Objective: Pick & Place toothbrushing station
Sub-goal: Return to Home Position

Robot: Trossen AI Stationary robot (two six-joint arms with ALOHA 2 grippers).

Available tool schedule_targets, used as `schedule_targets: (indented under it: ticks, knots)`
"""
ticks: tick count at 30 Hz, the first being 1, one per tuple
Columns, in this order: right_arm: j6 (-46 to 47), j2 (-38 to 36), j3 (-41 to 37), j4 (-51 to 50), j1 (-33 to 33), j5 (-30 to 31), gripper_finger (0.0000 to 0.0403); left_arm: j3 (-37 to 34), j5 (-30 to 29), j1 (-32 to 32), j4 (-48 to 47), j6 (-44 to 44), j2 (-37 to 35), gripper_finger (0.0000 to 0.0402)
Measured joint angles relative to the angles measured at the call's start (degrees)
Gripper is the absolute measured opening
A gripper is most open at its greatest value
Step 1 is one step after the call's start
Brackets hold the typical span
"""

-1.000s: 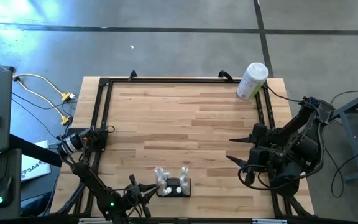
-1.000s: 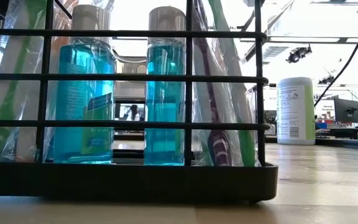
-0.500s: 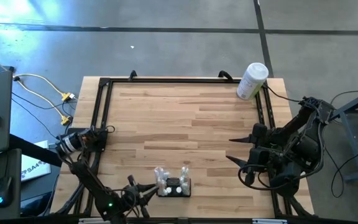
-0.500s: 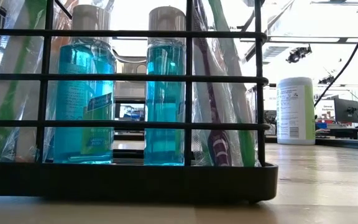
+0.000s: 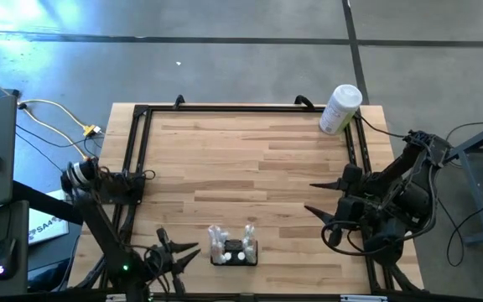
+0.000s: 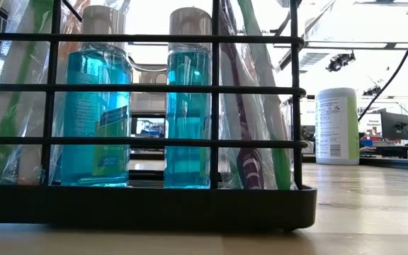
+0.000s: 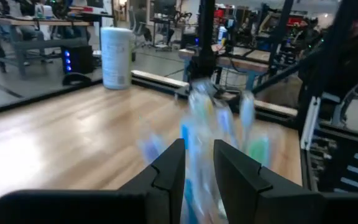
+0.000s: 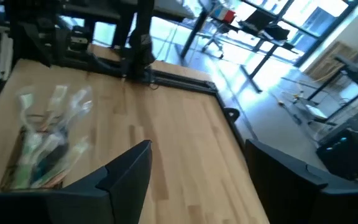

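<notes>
The toothbrushing station (image 5: 233, 250) is a low black wire holder. It stands on its base by the table's near edge and holds two blue bottles and wrapped toothbrushes. It fills the low view (image 6: 147, 205) and shows blurred in the left wrist view (image 7: 219, 124). My left gripper (image 5: 189, 250) hovers just left of it, pointing level at it. Its fingers (image 7: 197, 168) stand a narrow gap apart with nothing between them. My right gripper (image 5: 310, 198) waits open at the table's right, holding nothing, and its wrist view looks down on the station (image 8: 42, 149).
A tall white cylindrical container (image 5: 340, 109) stands at the far right corner, also in the low view (image 6: 336, 126). Black frame rails (image 5: 141, 151) run along the table's edges. Bare wood lies between the station and the far rail. A person (image 7: 353, 56) is beyond the table.
My left gripper has drawn back from the station's left side toward the table's left edge and has risen, still pointing level. The station has stayed where it was.
</notes>
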Motion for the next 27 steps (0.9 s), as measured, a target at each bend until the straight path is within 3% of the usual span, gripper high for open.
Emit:
schedule_targets:
  ticks: [3, 6, 10, 15, 22, 27]
  knots:
    - [0.0, 0.0, 0.0, 0.4, 0.0, 2.8, 0.0250, 0.0, 0.0, 1.3, -3.2, 2.8, -4.0, 0.0084]
    - [0.0, 0.0, 0.0, 1.9, 0.0, 6.0, 0.0250, 0.0, 4.2, 3.2, -5.1, 11.6, -9.5, 0.0083]
    - [-3.8, 0.0, 0.0, 4.6, -1.4, 8.4, 0.0250, 0.0, 16.4, 7.2, -9.7, 22.6, -18.8, 0.0064]
    - [-7.1, -2.3, 0.0, 7.5, -3.8, 8.3, 0.0250, 0.0, 29.2, 13.5, -19.9, 29.5, -31.8, 0.0007]
    - [-2.1, -7.3, 0.0, 5.8, -8.0, 5.9, 0.0243, 0.0, 31.6, 18.3, -35.2, 29.9, -47.3, 0.0002]
    - [11.2, -11.8, 0.0, -4.6, -8.4, 7.1, 0.0183, -0.3, 31.7, 18.3, -40.5, 29.9, -54.4, 0.0001]
